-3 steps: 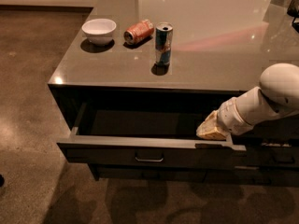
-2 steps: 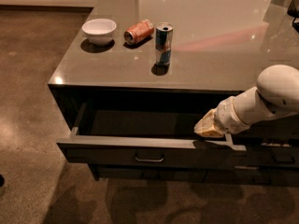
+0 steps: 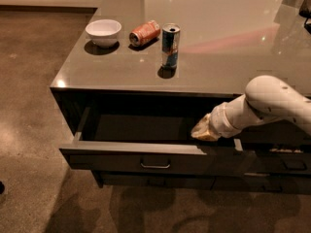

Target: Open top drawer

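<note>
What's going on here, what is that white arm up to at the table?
A robot arm is opening the top drawer of a low table. The drawer is pulled well out, and the gripper is at the right end of its front edge, just inside the opening. On the table are a bowl, an orange can on its side and an upright can.

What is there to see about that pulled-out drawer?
The drawer is wide, dark grey and smooth, with a small metal bar handle centred on its front. It stands partly out from under the tabletop, level, its shadowed grey interior showing. The robot's claw reaches into it just behind the front panel, towards the right end, seemingly touching the rim.
</note>
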Available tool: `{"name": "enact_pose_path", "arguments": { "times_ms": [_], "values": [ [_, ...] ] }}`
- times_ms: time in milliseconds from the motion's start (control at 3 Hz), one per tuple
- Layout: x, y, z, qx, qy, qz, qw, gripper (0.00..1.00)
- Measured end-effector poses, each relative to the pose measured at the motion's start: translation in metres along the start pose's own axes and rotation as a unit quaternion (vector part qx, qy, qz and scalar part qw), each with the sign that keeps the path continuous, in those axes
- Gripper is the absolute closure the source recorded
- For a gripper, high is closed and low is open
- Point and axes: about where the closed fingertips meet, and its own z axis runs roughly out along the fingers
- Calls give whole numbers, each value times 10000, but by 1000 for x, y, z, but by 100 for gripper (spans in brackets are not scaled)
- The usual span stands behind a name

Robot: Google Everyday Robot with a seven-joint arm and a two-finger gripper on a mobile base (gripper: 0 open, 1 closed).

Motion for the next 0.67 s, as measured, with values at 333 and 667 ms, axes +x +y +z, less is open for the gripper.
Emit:
{"name": "enact_pose_path", "arguments": {
  "times_ms": [333, 667],
  "values": [
    [11, 3, 26, -216, -70, -3, 9997, 100],
    [15, 17, 24, -340, -204, -140, 9991, 100]
  ]
}}
